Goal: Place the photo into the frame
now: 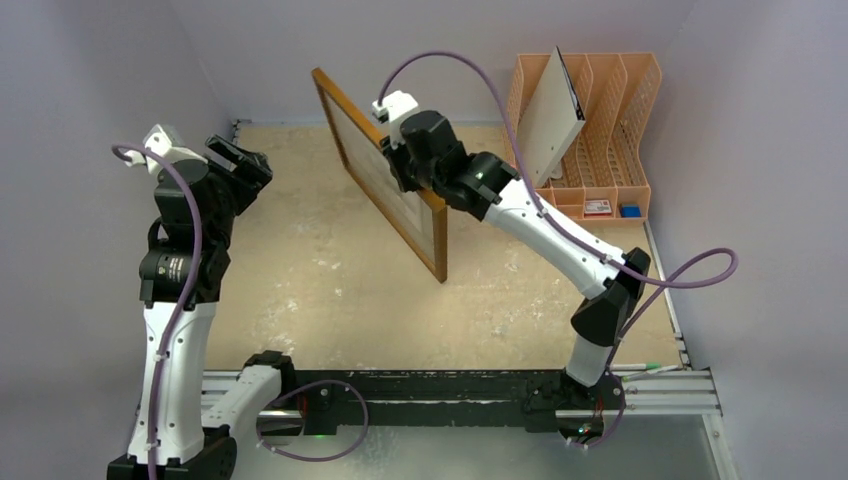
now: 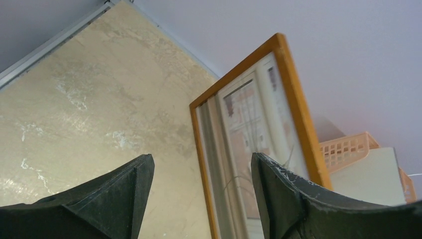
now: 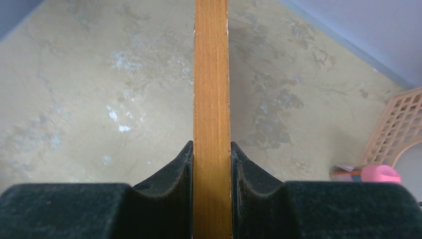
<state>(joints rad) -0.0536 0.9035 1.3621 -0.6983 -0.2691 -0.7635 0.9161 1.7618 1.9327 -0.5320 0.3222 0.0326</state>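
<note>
The frame [image 3: 211,74] is clamped by its edge between the jaws of the right gripper [image 3: 211,155] and held upright over the table [image 1: 300,290]. The photo [image 2: 251,124] is seen inside it. The left gripper [image 2: 201,159] is spread wide and empty, to its left.

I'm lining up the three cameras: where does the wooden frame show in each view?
Top external: frame, upper centre, raised on edge.
Left wrist: frame right of centre, face showing.
Right wrist: frame edge-on, vertical centre strip.
Shared landmark: orange file rack.
</note>
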